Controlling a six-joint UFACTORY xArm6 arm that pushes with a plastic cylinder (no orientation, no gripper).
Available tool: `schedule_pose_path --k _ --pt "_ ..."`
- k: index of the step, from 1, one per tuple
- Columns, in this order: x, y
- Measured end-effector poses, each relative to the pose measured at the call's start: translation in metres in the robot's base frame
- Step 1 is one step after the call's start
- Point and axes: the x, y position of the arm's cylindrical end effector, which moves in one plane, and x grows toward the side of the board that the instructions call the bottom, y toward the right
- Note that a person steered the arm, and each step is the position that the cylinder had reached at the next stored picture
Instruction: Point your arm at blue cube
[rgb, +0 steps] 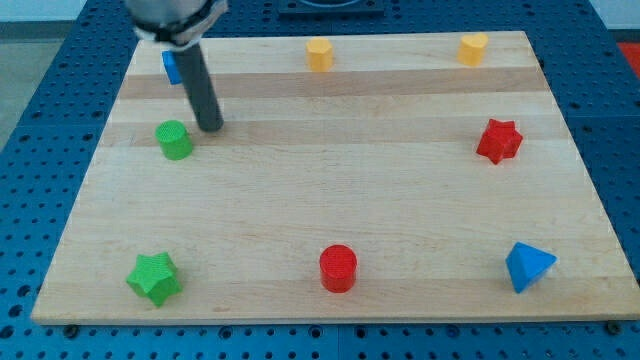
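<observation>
Our tip rests bare on the board; the blue cube lies up-left of it, partly hidden behind the rod.

A: Any lettering, number or label to read on the worktop?

B: None. The wood is plain, and the coloured blocks carry no marks.

A: And the dark rod?

B: No brand or sign can be read on it, nor on the blue perforated surface around.
</observation>
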Motion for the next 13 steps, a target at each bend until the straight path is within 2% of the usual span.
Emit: schedule_pose_path --k 2,3,4,5,7,12,13 --pt "-0.009 0.01" --pt "-0.045 0.015" --pt "-0.056 0.015" --pt "-0.105 0.006" --pt "-0.162 -0.016" --pt "-0.16 -0.11" --pt "-0.138 -0.109"
